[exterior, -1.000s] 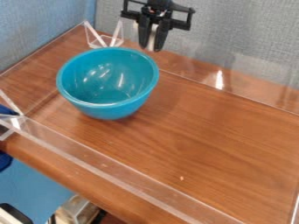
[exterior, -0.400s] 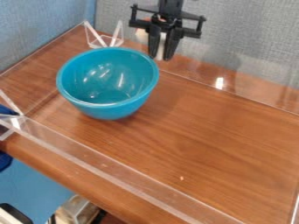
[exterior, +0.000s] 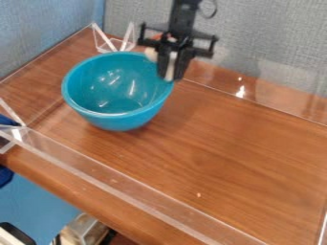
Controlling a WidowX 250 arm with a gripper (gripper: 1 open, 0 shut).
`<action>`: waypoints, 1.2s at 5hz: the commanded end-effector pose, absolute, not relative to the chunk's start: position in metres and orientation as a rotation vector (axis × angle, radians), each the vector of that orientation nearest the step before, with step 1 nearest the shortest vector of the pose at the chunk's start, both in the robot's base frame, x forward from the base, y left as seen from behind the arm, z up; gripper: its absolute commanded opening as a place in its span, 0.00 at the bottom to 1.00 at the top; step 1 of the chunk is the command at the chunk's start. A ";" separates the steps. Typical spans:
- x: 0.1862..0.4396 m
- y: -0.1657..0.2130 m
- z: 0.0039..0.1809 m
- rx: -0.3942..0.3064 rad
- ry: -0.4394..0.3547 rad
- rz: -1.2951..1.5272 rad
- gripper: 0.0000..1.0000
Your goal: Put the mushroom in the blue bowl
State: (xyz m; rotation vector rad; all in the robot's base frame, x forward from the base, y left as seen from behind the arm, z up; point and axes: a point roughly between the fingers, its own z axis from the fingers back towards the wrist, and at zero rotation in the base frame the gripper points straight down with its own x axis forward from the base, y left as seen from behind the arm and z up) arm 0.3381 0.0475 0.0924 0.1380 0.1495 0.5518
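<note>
At the left the bowl [exterior: 118, 89] sits upright on the desk [exterior: 217, 144], its teal inside showing nothing in it. A clear low wall [exterior: 153, 187] fences the desk. Just right of the bowl's far rim hangs the hand [exterior: 170, 75], pointing down, its dark fingers [exterior: 165, 61] drawn together. They pinch something small and pale, the mushroom; it shows nowhere on the desk or in the bowl. To the right the wood lies bare to the wall.

Judged from this, the step in hand is the carry to the bowl. Next the hand needs to come over the bowl's hollow, not its rim, and only then part its fingers.
</note>
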 end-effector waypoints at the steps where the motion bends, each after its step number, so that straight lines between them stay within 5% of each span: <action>1: 0.323 0.066 0.125 0.123 0.066 0.595 0.00; 3: 0.319 0.111 0.111 0.149 0.082 0.653 0.00; 5: 0.328 0.115 0.097 0.187 0.090 0.637 0.00; 6: 0.323 0.129 0.105 0.201 0.089 0.605 0.00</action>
